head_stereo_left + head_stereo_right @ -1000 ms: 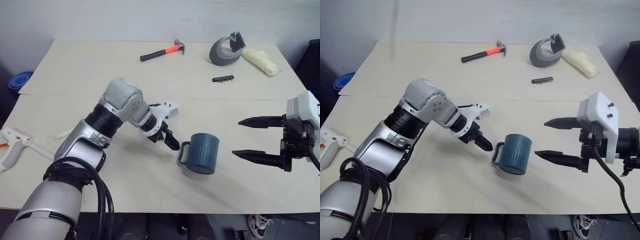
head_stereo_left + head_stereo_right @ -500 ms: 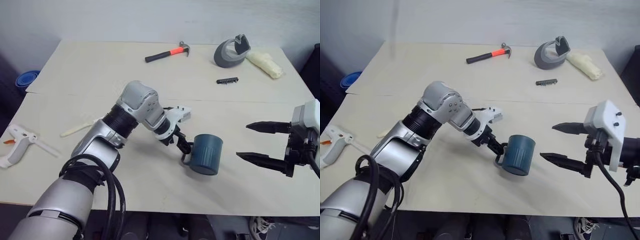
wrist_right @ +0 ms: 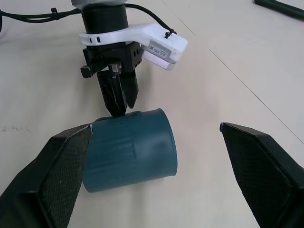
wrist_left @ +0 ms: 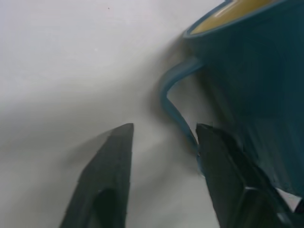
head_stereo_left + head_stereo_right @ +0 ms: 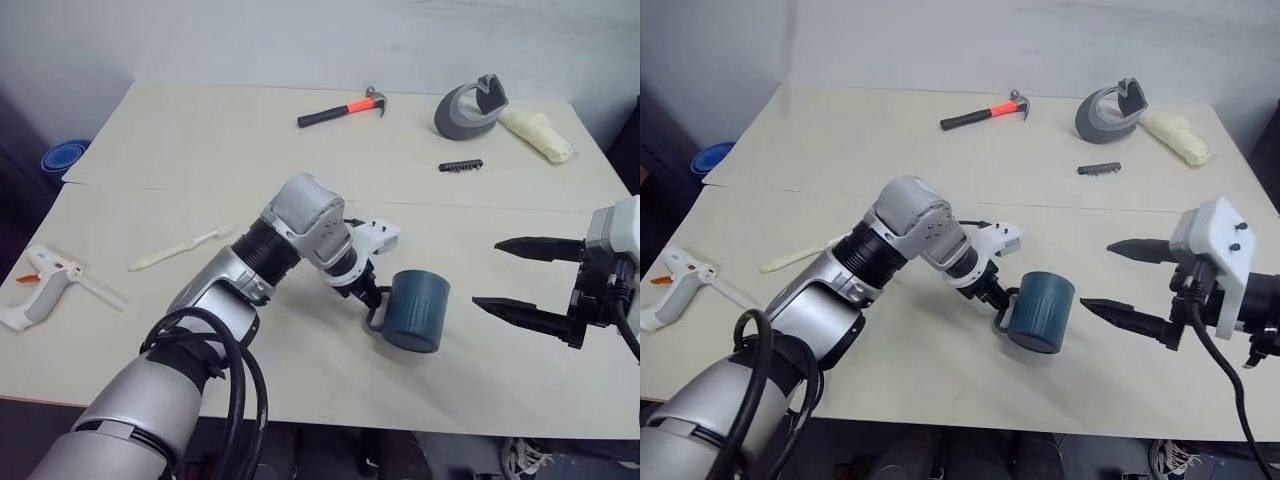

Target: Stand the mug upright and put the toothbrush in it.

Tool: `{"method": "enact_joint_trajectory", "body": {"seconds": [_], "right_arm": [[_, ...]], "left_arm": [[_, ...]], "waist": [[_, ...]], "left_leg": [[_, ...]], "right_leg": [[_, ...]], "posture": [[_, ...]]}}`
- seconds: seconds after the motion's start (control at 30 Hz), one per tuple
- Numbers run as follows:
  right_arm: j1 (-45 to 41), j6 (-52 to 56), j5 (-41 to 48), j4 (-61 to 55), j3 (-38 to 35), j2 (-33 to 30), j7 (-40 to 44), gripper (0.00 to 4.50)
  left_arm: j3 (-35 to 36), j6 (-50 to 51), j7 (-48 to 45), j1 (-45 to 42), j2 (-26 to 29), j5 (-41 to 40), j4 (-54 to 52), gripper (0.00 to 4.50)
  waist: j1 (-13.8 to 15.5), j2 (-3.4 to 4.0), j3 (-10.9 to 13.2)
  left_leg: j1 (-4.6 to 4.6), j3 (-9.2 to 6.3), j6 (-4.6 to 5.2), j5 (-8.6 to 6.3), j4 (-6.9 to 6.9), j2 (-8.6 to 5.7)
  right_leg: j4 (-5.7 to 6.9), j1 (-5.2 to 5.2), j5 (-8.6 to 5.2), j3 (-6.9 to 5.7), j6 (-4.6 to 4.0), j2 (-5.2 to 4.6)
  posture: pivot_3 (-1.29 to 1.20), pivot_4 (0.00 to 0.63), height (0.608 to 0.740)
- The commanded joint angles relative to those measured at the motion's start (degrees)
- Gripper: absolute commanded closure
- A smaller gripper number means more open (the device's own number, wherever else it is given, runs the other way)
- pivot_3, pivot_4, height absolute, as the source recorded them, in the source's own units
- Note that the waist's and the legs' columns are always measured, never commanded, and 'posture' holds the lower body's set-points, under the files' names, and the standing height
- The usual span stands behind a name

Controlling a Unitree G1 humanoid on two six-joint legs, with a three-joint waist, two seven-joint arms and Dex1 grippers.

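The dark teal mug (image 5: 418, 308) lies on its side on the cream table (image 5: 300, 180), handle toward my left arm. Its yellowish inside (image 4: 237, 10) shows in the left wrist view. My left gripper (image 5: 371, 297) points down at the handle (image 4: 176, 111). The loop sits between the narrowed fingers against one finger (image 4: 223, 175), while the other finger (image 4: 111, 180) stands off it. My right gripper (image 5: 486, 272) hovers open just right of the mug, nothing in it. The cream toothbrush (image 5: 180, 248) lies flat to the left of my left arm.
A white glue gun (image 5: 40, 290) lies at the table's left edge. Along the far side are a hammer with an orange neck (image 5: 340, 105), a grey tape dispenser (image 5: 470, 105), a black bit strip (image 5: 460, 165) and a cream lump (image 5: 538, 132). Blue bowls (image 5: 62, 155) sit off the left edge.
My left gripper has moved right up to the mug's handle and its fingers have narrowed around it. The mug still lies on its side. The view has shifted slightly.
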Motion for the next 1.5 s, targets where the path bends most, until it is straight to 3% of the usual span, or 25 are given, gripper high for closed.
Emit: {"method": "enact_joint_trajectory", "body": {"seconds": [0.03,0.5,0.7,0.93,1.1,1.17,1.3,1.5], "right_arm": [[0.16,-0.44,1.04,-1.85,-2.46,0.5,-0.47,0.0],[1.12,-0.34,2.03,-2.6,-3.7,0.23,-1.19,0.0],[0.8,-0.42,2.36,-2.46,-3.39,-0.13,-1.46,0.0],[0.85,-0.23,3.73,-2.52,-3.42,-0.99,0.03,0.0],[0.27,-0.29,4.41,-1.73,-3.42,-1.75,1.37,0.0],[-0.39,-0.89,4.01,-0.74,-2.62,-2.23,1.83,0.0],[-2.61,-1.98,3.14,1.13,-0.21,-2.73,2.29,0.0],[-9.38,-3.35,2.02,5.48,5.56,-3.09,1.5,0.0]], "left_arm": [[-1.55,0.91,-1.82,2.15,-2.79,2.54,2.23,3.16],[-1.06,0.89,-6.8,2.74,-6.43,8.79,3.82,3.16],[0.08,0.98,-7.89,3.09,-7.04,10.26,3.94,4.46],[4.31,1.13,-7.85,1.6,-5.18,12.14,6.02,4.46],[14.72,-2.23,-5.09,0.58,-1.85,14.19,8.46,4.46],[20.24,-9.2,-3.96,1.06,-0.02,14.71,7.69,4.46],[21.63,-33.66,-4.59,7.35,5.12,19.81,-0.45,4.46],[26.79,-70.63,-2.07,19.1,4.55,25.4,-6.31,4.46]], "waist": [[-0.01,0.01,0.0],[0.09,0.01,-0.01],[0.06,0.01,-0.01],[-0.05,0.01,0.0],[-0.54,0.04,0.03],[-1.21,0.07,0.05],[-1.59,0.12,0.07],[-1.19,0.14,0.07]], "left_leg": [[0.01,0.0,0.0,0.0,0.0,0.01],[0.02,-0.01,0.01,-0.04,0.0,0.02],[0.02,-0.02,0.01,-0.05,-0.03,0.03],[0.0,-0.02,0.02,-0.06,-0.05,0.04],[-0.01,0.0,0.02,-0.06,-0.06,0.07],[-0.05,0.04,0.02,-0.06,-0.06,0.08],[-0.06,0.08,-0.02,-0.07,-0.19,0.12],[-0.35,-0.03,-0.03,-0.07,-0.1,0.09]], "right_leg": [[0.0,0.0,0.0,0.0,0.0,0.0],[-0.02,0.02,0.0,-0.01,0.0,-0.02],[-0.04,0.01,0.0,-0.01,0.0,-0.01],[-0.09,0.01,0.0,-0.03,0.0,0.0],[-0.05,-0.06,0.0,-0.01,0.0,0.03],[0.01,-0.17,0.0,0.03,-0.01,0.04],[0.02,-0.28,-0.03,0.04,-0.06,0.05],[-0.19,-0.36,0.0,-0.12,-0.04,0.02]], "posture": [[0.0,0.15,0.74],[0.0,0.15,0.74],[0.0,0.15,0.74],[0.0,0.15,0.74],[0.0,0.15,0.74],[0.0,0.15,0.74],[0.0,0.15,0.74],[0.0,0.15,0.74]]}}
